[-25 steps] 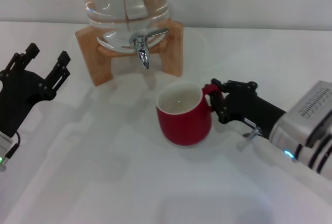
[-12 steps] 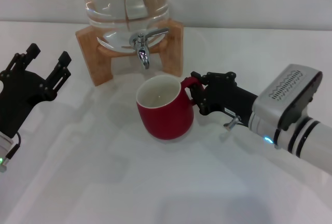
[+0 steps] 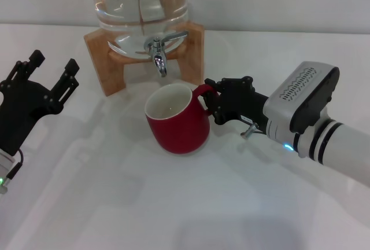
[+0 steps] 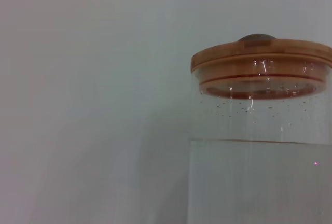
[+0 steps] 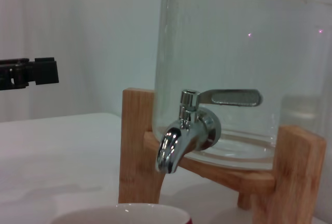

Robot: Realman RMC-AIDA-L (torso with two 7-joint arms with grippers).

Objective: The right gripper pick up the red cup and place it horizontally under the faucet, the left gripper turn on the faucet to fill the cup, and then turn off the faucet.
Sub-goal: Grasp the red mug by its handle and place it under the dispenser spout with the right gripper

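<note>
Red cup [image 3: 173, 122] is held tilted just above the bench, almost under the faucet [image 3: 158, 52] now, spout hanging just up and left of the rim. I'm pinching its handle with my right tool [image 3: 213, 100], fingers clamped on the loop, so that arm's the close one. My left tool [image 3: 51, 70] is waiting spread open, well off to the left. Compared with a second ago, I'm moving the cup leftward toward the spout.
</note>
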